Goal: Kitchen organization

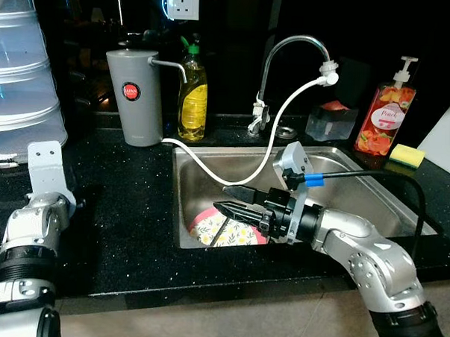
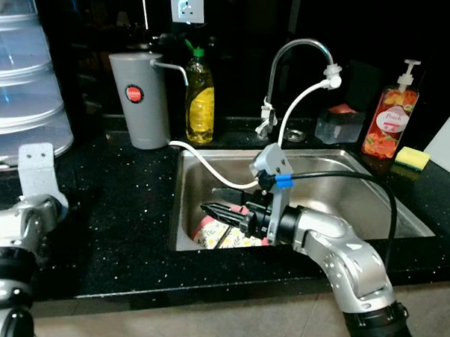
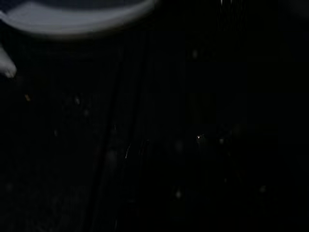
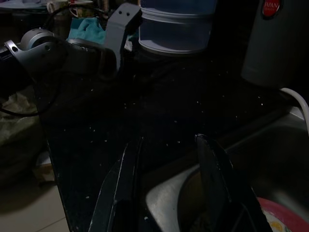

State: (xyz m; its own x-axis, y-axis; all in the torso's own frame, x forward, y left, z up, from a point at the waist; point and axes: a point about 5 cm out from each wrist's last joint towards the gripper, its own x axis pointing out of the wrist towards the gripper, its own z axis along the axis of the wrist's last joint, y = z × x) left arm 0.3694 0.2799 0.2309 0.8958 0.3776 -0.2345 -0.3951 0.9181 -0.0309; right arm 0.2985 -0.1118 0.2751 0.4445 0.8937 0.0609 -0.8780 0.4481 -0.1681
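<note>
We judge the tidying barely begun: our right gripper (image 1: pixel 235 200) hangs with fingers apart, empty, well above the flowered plate (image 1: pixel 226 230) lying in the sink (image 1: pixel 373 197), not yet grasped.

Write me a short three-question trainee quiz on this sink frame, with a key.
1. True or false: the right gripper has its fingers closed on the plate.
2. Which item stands nearest the sponge? A) grey jug B) soap pump bottle C) yellow dish soap bottle
3. Fill in: the white hose runs from the tap spout to the ____.

Key
1. False. The fingers are open, held over the plate lying in the sink; no contact can be made out.
2. B. The soap pump bottle is beside the sponge; the grey jug and yellow dish soap bottle stand on the counter's far side.
3. Grey jug.
</note>
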